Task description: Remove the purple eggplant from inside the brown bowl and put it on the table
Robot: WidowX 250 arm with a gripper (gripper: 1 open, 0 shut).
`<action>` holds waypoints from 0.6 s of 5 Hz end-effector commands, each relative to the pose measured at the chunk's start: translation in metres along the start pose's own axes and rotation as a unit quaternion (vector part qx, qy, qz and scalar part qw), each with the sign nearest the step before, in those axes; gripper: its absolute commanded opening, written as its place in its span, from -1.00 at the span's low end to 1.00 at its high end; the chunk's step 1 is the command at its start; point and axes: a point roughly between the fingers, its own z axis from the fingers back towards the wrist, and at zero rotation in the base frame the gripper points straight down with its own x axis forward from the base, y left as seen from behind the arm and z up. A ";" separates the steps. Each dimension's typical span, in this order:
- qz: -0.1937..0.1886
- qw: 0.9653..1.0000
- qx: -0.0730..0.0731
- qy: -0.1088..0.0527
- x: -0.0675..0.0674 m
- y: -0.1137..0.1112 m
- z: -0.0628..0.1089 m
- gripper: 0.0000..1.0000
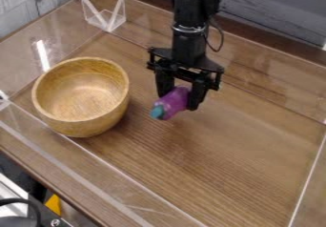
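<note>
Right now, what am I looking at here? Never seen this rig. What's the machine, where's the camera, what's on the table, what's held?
The black machine coming in from the top is a single robot arm; its gripper is at the lower end. The one current picture looks down on the table from a fixed-looking viewpoint off the arm, not from the wrist.

On the left of the table sits the bowl, with nothing visible in it. The gripper is closed on the eggplant, purple with a blue cap, to the right of the bowl. Whether it touches the table, I can't tell.
</note>
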 end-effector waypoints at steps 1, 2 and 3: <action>-0.010 1.000 -0.002 -0.022 0.008 -0.005 0.013 -1.00; -0.013 1.000 -0.003 -0.018 0.007 -0.006 0.012 -1.00; -0.015 1.000 -0.003 -0.014 0.008 -0.006 0.011 -1.00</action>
